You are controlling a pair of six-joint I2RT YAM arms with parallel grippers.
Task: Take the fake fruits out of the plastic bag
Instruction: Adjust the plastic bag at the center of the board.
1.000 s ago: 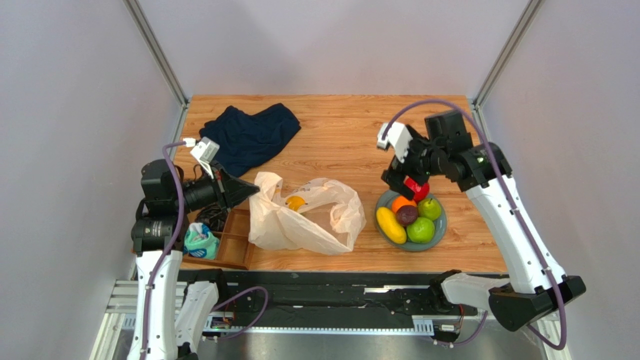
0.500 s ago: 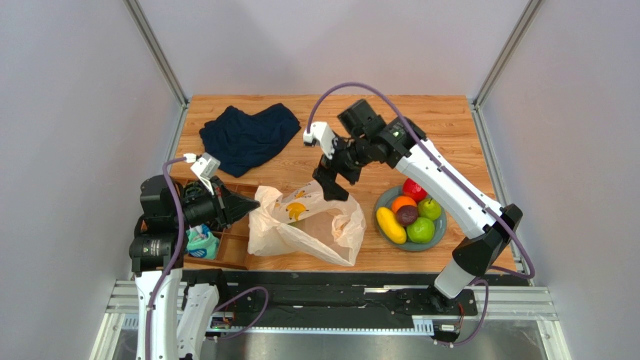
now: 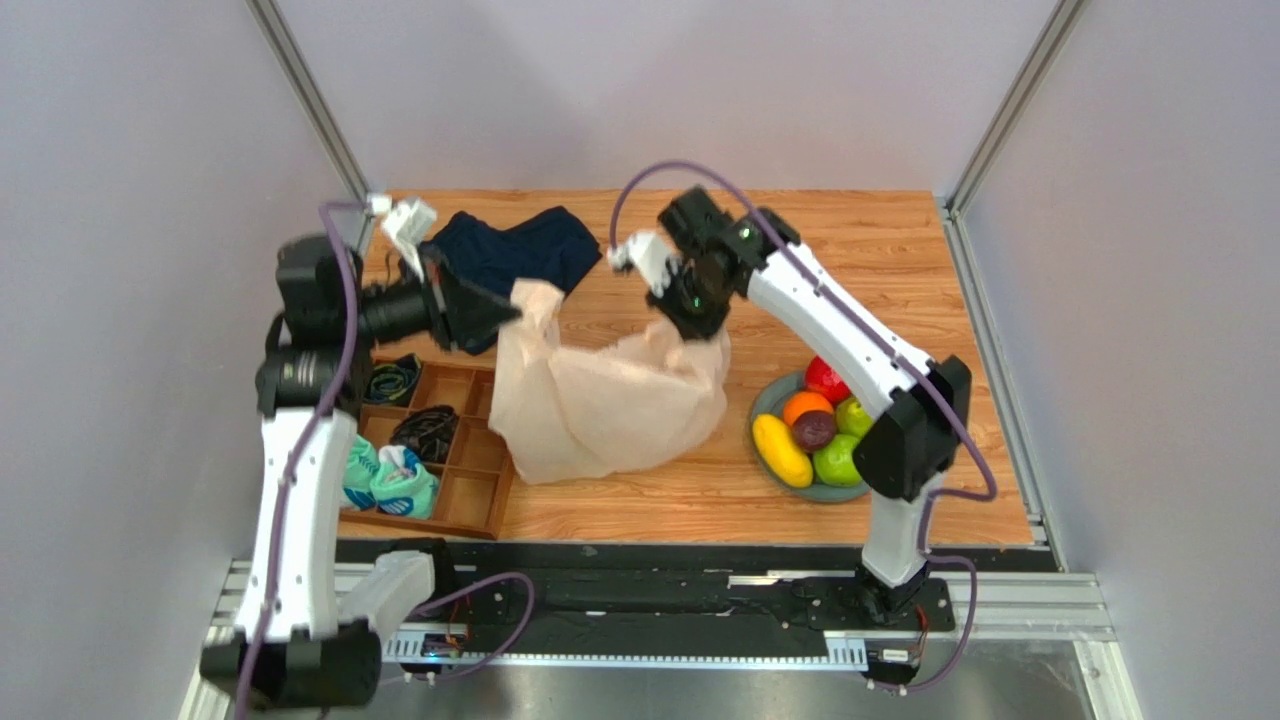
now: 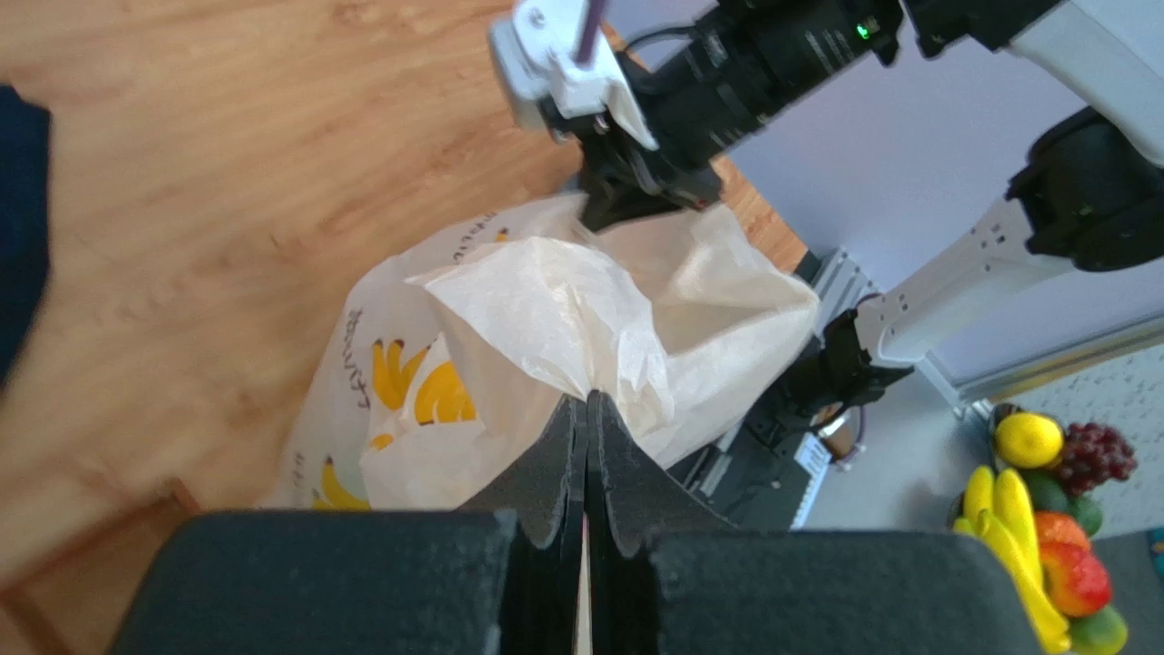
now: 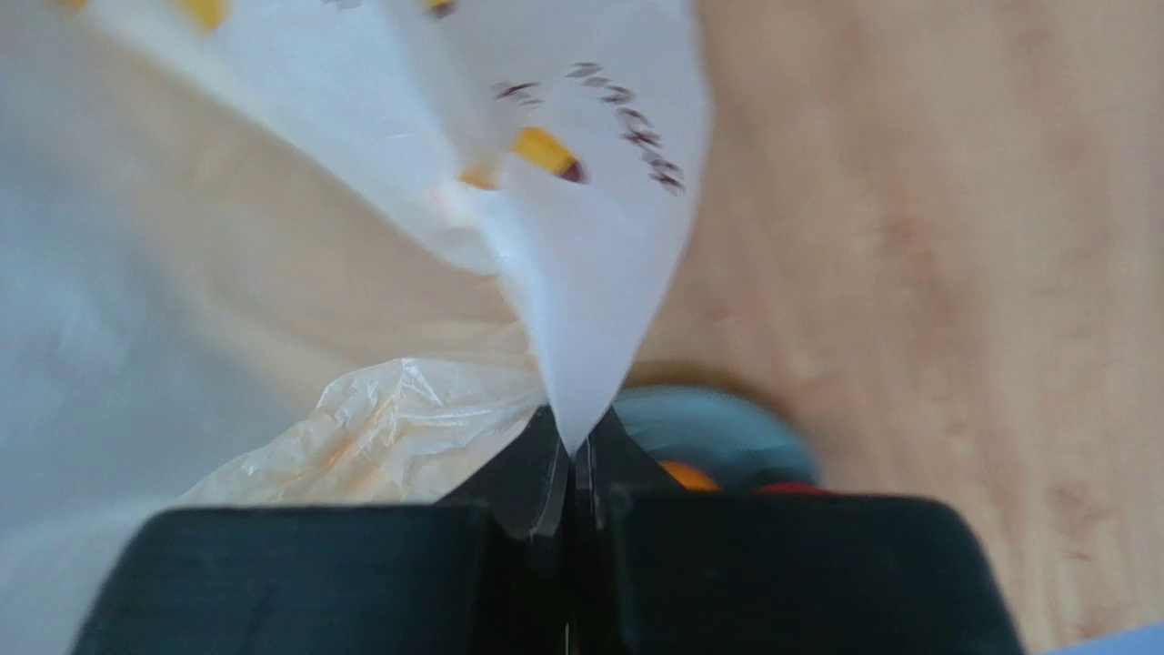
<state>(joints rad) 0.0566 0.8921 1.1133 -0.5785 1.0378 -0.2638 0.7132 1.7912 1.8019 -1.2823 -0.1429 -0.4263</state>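
Plastic bag [image 3: 609,398]: held up over the middle of the table [image 3: 902,240], stretched between both grippers.

Left gripper [image 3: 504,315]: fingers pressed together, pinching the bag's upper left edge. The left wrist view shows the film clamped between them [image 4: 588,410].

Right gripper [image 3: 684,315]: jaws closed on a fold at the bag's upper right edge, confirmed in the right wrist view [image 5: 571,444].

The bag's lower edge hangs down to the table top, between the wooden tray [image 3: 496,480] on the left and the bowl [image 3: 759,408] on the right, close to both. Contact with either cannot be told.

Fake fruits [image 3: 819,428]: piled in the bowl. The bag's contents cannot be told.

A dark cloth [image 3: 526,248] lies at the far edge behind the bag. Bare wood shows behind the bowl and along the near edge.
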